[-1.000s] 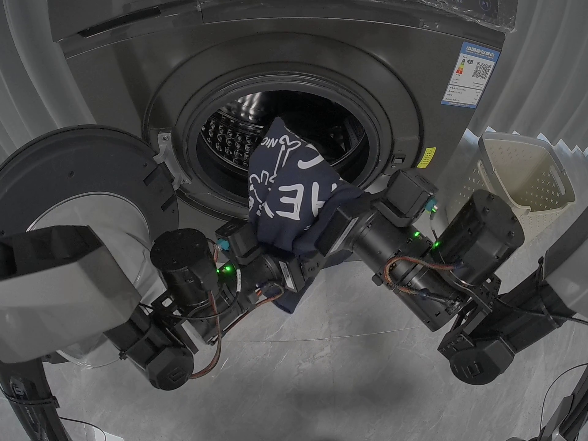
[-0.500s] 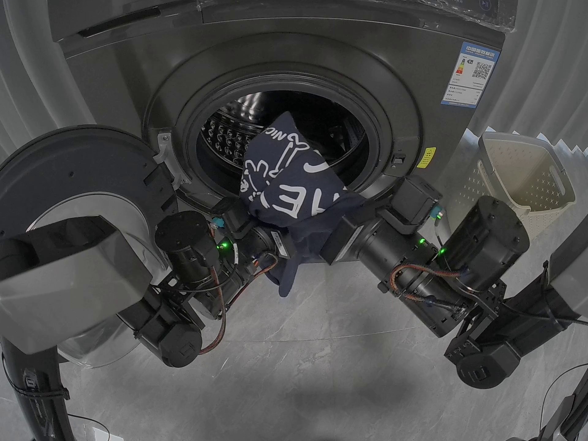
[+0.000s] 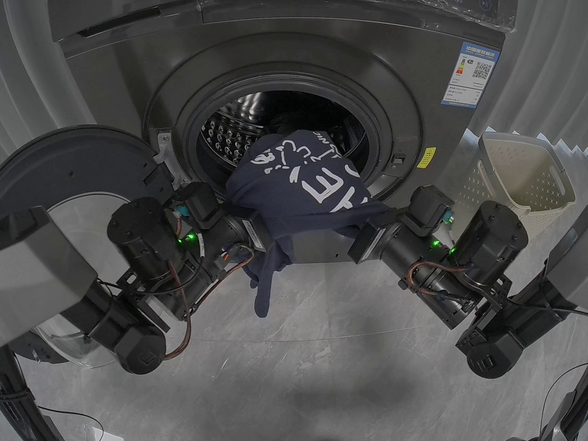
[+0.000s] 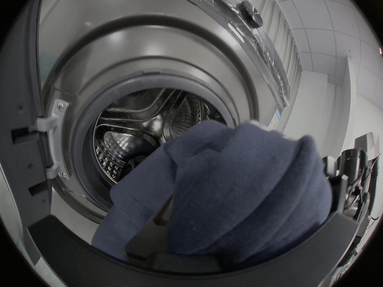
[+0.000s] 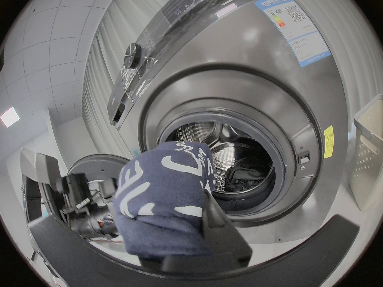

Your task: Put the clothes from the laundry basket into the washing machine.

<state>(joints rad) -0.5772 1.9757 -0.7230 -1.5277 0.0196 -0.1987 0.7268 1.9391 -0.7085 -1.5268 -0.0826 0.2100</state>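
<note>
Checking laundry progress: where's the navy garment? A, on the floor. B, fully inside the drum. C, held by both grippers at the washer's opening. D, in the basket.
C: the garment stretches between the left gripper and right gripper in front of the washer opening, with one end dangling.

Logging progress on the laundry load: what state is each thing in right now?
washing machine door: open, swung left.
drum: dark garment inside.
navy garment: held across the opening's lip, sleeve hanging.
left gripper: shut on navy garment.
right gripper: shut on navy garment.
laundry basket: upright, no clothes visible inside.
</note>
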